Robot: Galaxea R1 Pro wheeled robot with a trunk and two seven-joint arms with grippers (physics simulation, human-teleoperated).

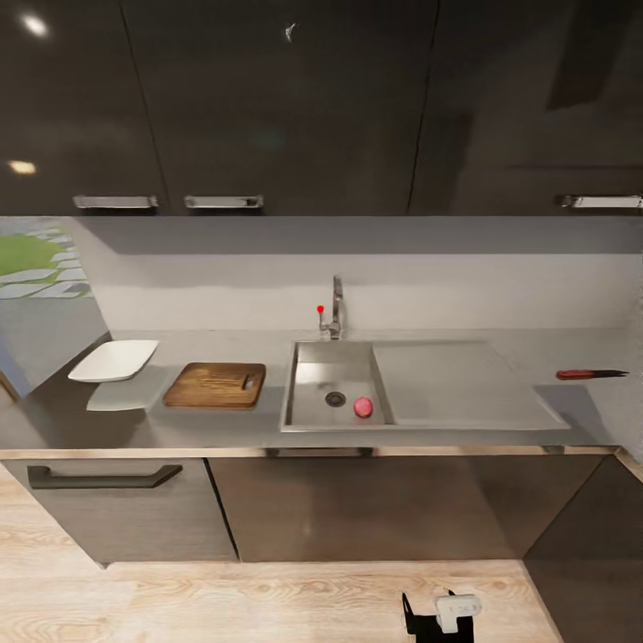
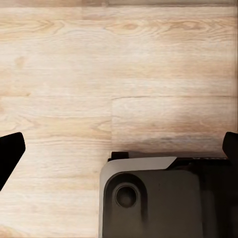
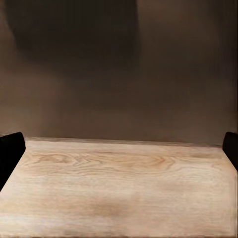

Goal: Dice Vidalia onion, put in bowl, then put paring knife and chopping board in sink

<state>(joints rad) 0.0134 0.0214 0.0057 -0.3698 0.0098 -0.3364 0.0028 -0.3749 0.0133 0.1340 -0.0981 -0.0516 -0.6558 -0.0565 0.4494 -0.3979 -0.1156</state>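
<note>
Resting in the sink (image 1: 308, 393) basin, Vidalia onion (image 1: 363, 407), bowl (image 1: 113, 360) holding nothing, both tools spread wide

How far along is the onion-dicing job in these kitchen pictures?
Nothing looks done yet. The onion lies whole in the sink, the board is bare, the bowl holds nothing, and the knife rests on the countertop. Nothing is in hand. Every step remains.
</note>
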